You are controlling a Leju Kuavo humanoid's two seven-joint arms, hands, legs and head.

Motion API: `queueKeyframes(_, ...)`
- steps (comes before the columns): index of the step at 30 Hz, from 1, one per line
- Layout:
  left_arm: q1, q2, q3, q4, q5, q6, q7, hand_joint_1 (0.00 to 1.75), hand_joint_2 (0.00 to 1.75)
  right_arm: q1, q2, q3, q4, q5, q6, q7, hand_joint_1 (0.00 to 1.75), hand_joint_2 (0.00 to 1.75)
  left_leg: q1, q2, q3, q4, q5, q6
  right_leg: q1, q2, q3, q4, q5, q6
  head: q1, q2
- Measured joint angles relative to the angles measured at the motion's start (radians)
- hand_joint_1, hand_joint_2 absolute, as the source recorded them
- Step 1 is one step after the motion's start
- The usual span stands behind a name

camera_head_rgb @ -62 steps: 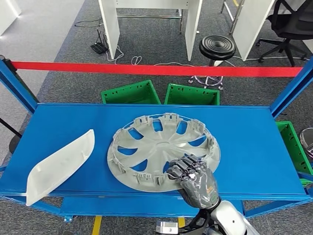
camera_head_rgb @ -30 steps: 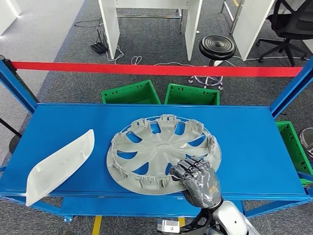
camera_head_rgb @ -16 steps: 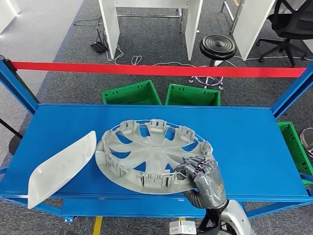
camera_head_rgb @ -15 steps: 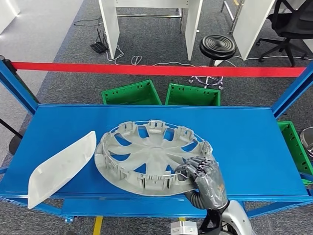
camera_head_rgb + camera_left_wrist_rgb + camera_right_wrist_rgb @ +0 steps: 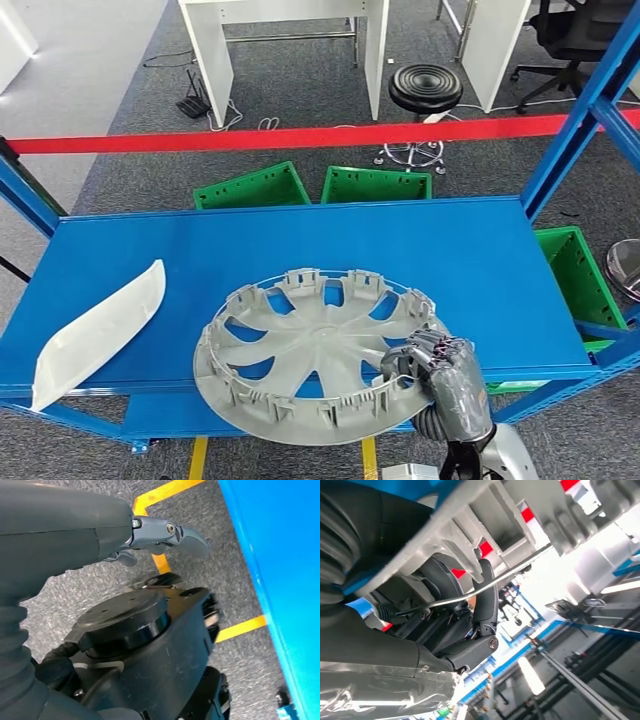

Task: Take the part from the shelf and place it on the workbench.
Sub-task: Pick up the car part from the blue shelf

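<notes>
So our right hand (image 5: 445, 385) grips the wheel cover (image 5: 317, 350) by its near rim, the cover overhanging the blue shelf's (image 5: 468, 260) front edge, seemingly partly lifted. Our left hand (image 5: 166, 532) hangs empty, fingers apart. Carrying it to the workbench remains.

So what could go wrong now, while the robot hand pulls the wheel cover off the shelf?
1. The right robot hand grips the wheel cover only at its near rim, so the wide disc could tilt or slip out.
2. The cover already overhangs the shelf front edge; once off, its full weight hangs on that one grip.
3. The white panel lies close beside it, so a swing could knock it.
</notes>
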Motion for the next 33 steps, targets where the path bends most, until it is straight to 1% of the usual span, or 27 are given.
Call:
queueKeyframes(1, 0.0, 0.0, -0.002, 0.0, 0.0, 0.0, 0.0, 0.0, 1.75, 0.003, 0.0, -0.002, 0.0, 0.0, 0.0, 0.0, 1.75, 1.75, 0.0, 0.0, -0.004, 0.033, -0.011, 0.001, 0.001, 0.006, -0.01, 0.0, 0.008, 0.0, 0.0, 0.0)
queueKeyframes(2, 0.0, 0.0, -0.004, 0.0, 0.0, 0.0, 0.0, 0.0, 1.75, 0.006, 0.0, -0.003, 0.0, -0.001, 0.0, -0.001, 1.75, 1.75, 0.0, -0.001, 0.011, 0.028, -0.003, 0.004, 0.002, 0.013, -0.02, 0.0, 0.015, 0.001, 0.0, 0.0)
queueKeyframes(3, 0.0, 0.0, -0.005, -0.001, 0.0, 0.0, 0.0, 0.0, 1.75, 0.007, 0.0, -0.004, 0.0, -0.001, 0.0, -0.001, 1.75, 1.75, 0.0, -0.004, 0.045, -0.016, 0.019, 0.008, 0.002, 0.022, -0.029, 0.0, 0.023, 0.003, 0.0, 0.0)
queueKeyframes(5, 0.0, 0.001, -0.009, -0.003, -0.001, 0.0, 0.0, 0.0, 1.75, 0.007, 0.0, -0.007, -0.003, -0.001, 0.0, -0.001, 1.75, 1.75, 0.0, -0.041, 0.142, -0.161, 0.062, 0.019, 0.002, 0.043, -0.046, 0.001, 0.038, 0.012, 0.0, 0.0)
queueKeyframes(7, 0.0, 0.0, -0.012, -0.005, -0.004, 0.0, -0.001, 0.0, 1.75, 0.006, 0.0, -0.012, -0.007, -0.001, 0.0, -0.002, 1.75, 1.75, 0.0, -0.075, 0.196, -0.251, 0.077, 0.022, 0.001, 0.062, -0.056, -0.002, 0.055, 0.025, 0.0, 0.0)
queueKeyframes(8, 0.0, 0.0, -0.013, -0.006, -0.007, 0.001, -0.002, 0.0, 1.75, 0.007, 0.0, -0.015, -0.009, -0.001, 0.0, -0.003, 1.75, 1.75, -0.002, -0.077, 0.199, -0.262, 0.077, 0.023, 0.0, 0.071, -0.059, -0.005, 0.064, 0.033, 0.0, 0.0)
queueKeyframes(9, 0.001, 0.0, -0.015, -0.006, -0.009, 0.002, -0.003, 0.0, 1.75, 0.009, 0.0, -0.017, -0.011, -0.001, 0.0, -0.004, 1.75, 1.75, -0.003, -0.066, 0.195, -0.262, 0.084, 0.026, -0.001, 0.082, -0.063, -0.011, 0.074, 0.041, -0.001, 0.0)
queueKeyframes(10, 0.001, 0.0, -0.016, -0.007, -0.011, 0.003, -0.004, 0.0, 1.75, 0.012, 0.0, -0.019, -0.014, -0.002, 0.001, -0.005, 1.75, 1.75, -0.003, -0.053, 0.191, -0.265, 0.091, 0.033, -0.002, 0.079, -0.067, -0.011, 0.075, 0.047, -0.001, 0.0)
queueKeyframes(11, 0.001, 0.0, -0.017, -0.009, -0.013, 0.004, -0.007, 0.0, 1.75, 0.014, 0.0, -0.02, -0.017, -0.004, 0.002, -0.006, 1.75, 1.75, -0.003, -0.039, 0.185, -0.266, 0.099, 0.043, -0.001, 0.061, -0.076, 0.0, 0.061, 0.052, 0.001, 0.0)
queueKeyframes(12, 0.002, -0.001, -0.018, -0.011, -0.013, 0.004, -0.011, 0.0, 1.75, 0.016, 0.0, -0.022, -0.02, -0.007, 0.003, -0.007, 1.75, 1.75, -0.003, -0.024, 0.177, -0.269, 0.108, 0.051, 0.0, 0.037, -0.089, 0.028, 0.028, 0.055, 0.003, 0.0)
queueKeyframes(14, 0.004, -0.002, -0.02, -0.013, -0.016, 0.004, -0.019, 0.0, 1.75, 0.017, 0.0, -0.026, -0.027, -0.017, 0.008, -0.012, 1.75, 1.75, -0.006, 0.004, 0.158, -0.269, 0.124, 0.062, 0.002, -0.013, -0.122, 0.141, -0.069, 0.059, 0.007, 0.0)
queueKeyframes(15, 0.005, -0.002, -0.02, -0.013, -0.021, 0.004, -0.021, 0.0, 1.75, 0.017, 0.0, -0.029, -0.031, -0.024, 0.011, -0.016, 1.75, 1.75, -0.008, 0.019, 0.148, -0.269, 0.133, 0.064, 0.002, -0.02, -0.134, 0.205, -0.105, 0.062, 0.007, 0.0)
queueKeyframes(16, 0.005, -0.002, -0.021, -0.013, -0.029, 0.003, -0.023, 0.0, 1.75, 0.019, 0.0, -0.032, -0.036, -0.033, 0.016, -0.019, 1.75, 1.75, -0.01, 0.034, 0.137, -0.268, 0.141, 0.065, 0.002, -0.023, -0.137, 0.252, -0.118, 0.065, 0.007, 0.0)
queueKeyframes(17, 0.005, -0.002, -0.023, -0.013, -0.04, 0.003, -0.026, 0.0, 1.75, 0.02, 0.0, -0.036, -0.043, -0.044, 0.021, -0.023, 1.75, 1.75, -0.011, 0.048, 0.125, -0.267, 0.15, 0.065, 0.002, -0.026, -0.125, 0.269, -0.108, 0.067, 0.007, 0.0)
queueKeyframes(18, 0.004, -0.002, -0.026, -0.013, -0.053, 0.002, -0.031, 0.0, 1.75, 0.023, 0.0, -0.041, -0.052, -0.058, 0.027, -0.026, 1.75, 1.75, -0.012, 0.062, 0.114, -0.266, 0.157, 0.063, 0.002, -0.03, -0.094, 0.249, -0.084, 0.068, 0.007, 0.0)
queueKeyframes(20, 0.003, -0.002, -0.034, -0.013, -0.08, 0.002, -0.044, 0.0, 1.75, 0.03, 0.0, -0.054, -0.074, -0.085, 0.039, -0.033, 1.75, 1.75, -0.014, 0.083, 0.097, -0.26, 0.17, 0.057, 0.004, -0.062, 0.011, 0.124, -0.047, 0.069, 0.008, 0.0)
queueKeyframes(21, 0.002, -0.002, -0.038, -0.013, -0.093, 0.002, -0.051, 0.0, 1.75, 0.034, 0.0, -0.061, -0.087, -0.097, 0.045, -0.037, 1.75, 1.75, -0.016, 0.092, 0.091, -0.257, 0.175, 0.052, 0.007, -0.082, 0.062, 0.052, -0.048, 0.065, 0.007, 0.0)
queueKeyframes(22, 0.0, -0.001, -0.042, -0.013, -0.105, 0.004, -0.059, 0.0, 1.75, 0.041, 0.0, -0.069, -0.1, -0.106, 0.05, -0.039, 1.75, 1.75, -0.017, 0.1, 0.087, -0.253, 0.181, 0.047, 0.01, -0.097, 0.094, 0.0, -0.056, 0.059, 0.007, 0.0)
queueKeyframes(23, -0.001, 0.0, -0.046, -0.013, -0.116, 0.005, -0.067, 0.0, 1.75, 0.051, 0.0, -0.079, -0.112, -0.114, 0.055, -0.04, 1.75, 1.75, -0.018, 0.109, 0.086, -0.251, 0.187, 0.042, 0.014, -0.104, 0.107, -0.031, -0.065, 0.051, 0.007, 0.0)
queueKeyframes(25, -0.005, 0.001, -0.054, -0.011, -0.132, 0.01, -0.079, 0.0, 1.75, 0.076, 0.0, -0.098, -0.134, -0.126, 0.062, -0.04, 1.75, 1.75, -0.015, 0.121, 0.084, -0.251, 0.195, 0.031, 0.016, -0.088, 0.09, -0.038, -0.057, 0.032, 0.007, 0.0)
queueKeyframes(26, -0.007, 0.002, -0.058, -0.009, -0.137, 0.012, -0.084, 0.0, 1.75, 0.085, 0.0, -0.107, -0.142, -0.131, 0.065, -0.04, 1.75, 1.75, -0.013, 0.108, 0.08, -0.244, 0.181, 0.023, 0.015, -0.078, 0.079, -0.038, -0.047, 0.023, 0.006, 0.0)
queueKeyframes(27, -0.007, 0.002, -0.061, -0.007, -0.14, 0.012, -0.087, 0.0, 1.75, 0.091, 0.0, -0.114, -0.149, -0.134, 0.067, -0.04, 1.75, 1.75, -0.012, 0.085, 0.072, -0.221, 0.148, 0.016, 0.013, -0.067, 0.066, -0.039, -0.035, 0.014, 0.006, 0.0)
queueKeyframes(29, -0.007, 0.003, -0.064, -0.003, -0.142, 0.013, -0.09, 0.0, 1.75, 0.098, 0.0, -0.123, -0.16, -0.137, 0.069, -0.04, 1.75, 1.75, -0.01, 0.03, 0.044, -0.122, 0.041, 0.008, 0.012, -0.042, 0.037, -0.039, -0.006, 0.004, 0.004, 0.0)
queueKeyframes(30, -0.008, 0.003, -0.066, -0.001, -0.144, 0.014, -0.092, 0.0, 1.75, 0.102, 0.0, -0.128, -0.165, -0.141, 0.069, -0.04, 1.75, 1.75, -0.01, 0.016, 0.031, -0.059, -0.003, 0.008, 0.012, -0.029, 0.021, -0.038, 0.008, 0.002, 0.003, 0.0)
queueKeyframes(31, -0.01, 0.005, -0.068, 0.001, -0.148, 0.015, -0.093, 0.0, 1.75, 0.108, 0.0, -0.133, -0.169, -0.147, 0.07, -0.04, 1.75, 1.75, -0.01, 0.01, 0.025, -0.009, -0.025, 0.009, 0.012, -0.016, 0.005, -0.037, 0.022, 0.003, 0.003, 0.0)
queueKeyframes(32, -0.013, 0.007, -0.071, 0.004, -0.154, 0.016, -0.096, 0.0, 1.75, 0.116, 0.0, -0.139, -0.173, -0.156, 0.071, -0.04, 1.75, 1.75, -0.01, 0.007, 0.032, 0.014, -0.022, 0.011, 0.012, -0.003, -0.012, -0.036, 0.035, 0.005, 0.003, 0.0)
queueKeyframes(33, -0.015, 0.009, -0.076, 0.007, -0.16, 0.018, -0.099, 0.0, 1.75, 0.124, 0.0, -0.146, -0.178, -0.165, 0.072, -0.039, 1.75, 1.75, -0.01, 0.005, 0.056, 0.001, 0.0, 0.013, 0.011, 0.01, -0.028, -0.036, 0.047, 0.008, 0.004, 0.0)
